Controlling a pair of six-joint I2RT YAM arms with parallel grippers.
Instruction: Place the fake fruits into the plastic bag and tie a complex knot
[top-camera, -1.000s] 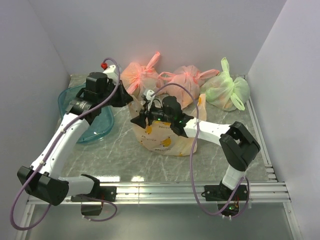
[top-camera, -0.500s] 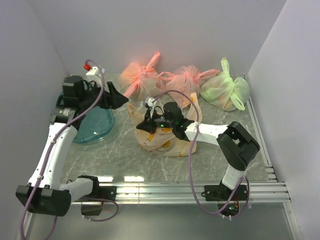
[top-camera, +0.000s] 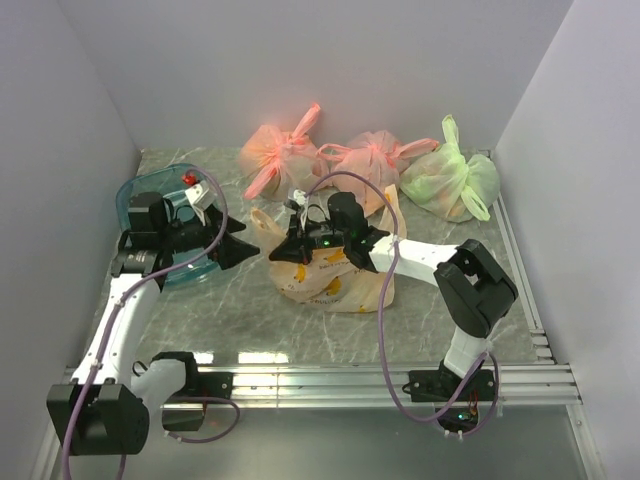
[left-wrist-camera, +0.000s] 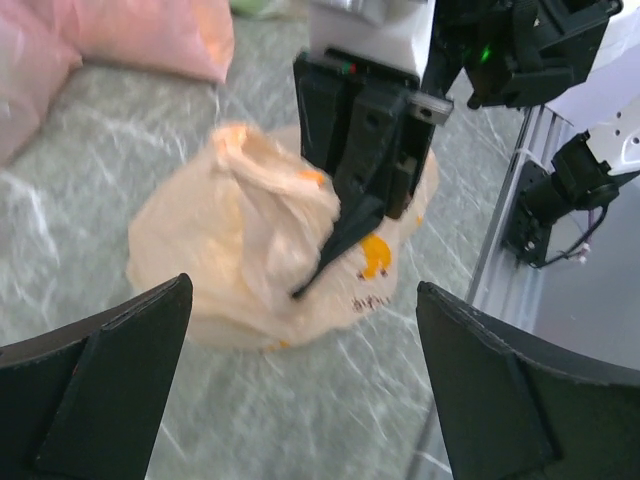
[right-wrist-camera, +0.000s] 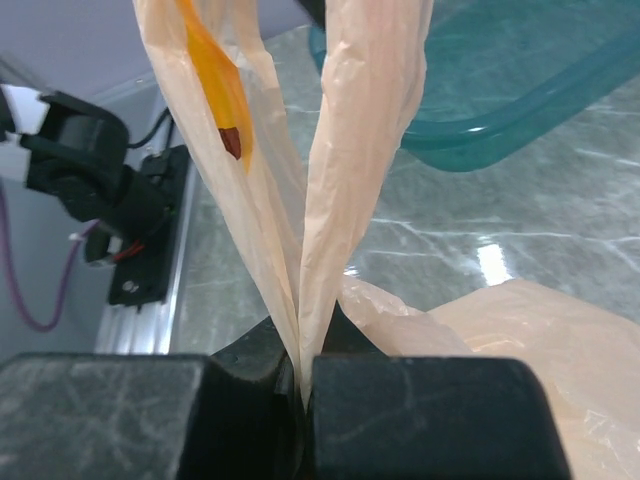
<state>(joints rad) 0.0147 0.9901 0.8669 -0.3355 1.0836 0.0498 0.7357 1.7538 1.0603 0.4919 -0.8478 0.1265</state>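
Centre frame, the right gripper (right-wrist-camera: 303, 372) pinches two gathered strips of the thin pale-orange, banana-printed plastic bag (top-camera: 330, 280), jaws tight on the film; the bag sits mid-table. To its left the left gripper (top-camera: 238, 243) hangs empty, jaws spread wide, beside the teal plastic tray (top-camera: 135, 195). A sound knot likely needs that free gripper to take the loose handle low, close to the pinch. Any fake fruits inside cannot be made out; the left wrist view is blurred. Two pink knotted bags (top-camera: 280, 155) and a light green knotted bag (top-camera: 450, 180) line the upper edge.
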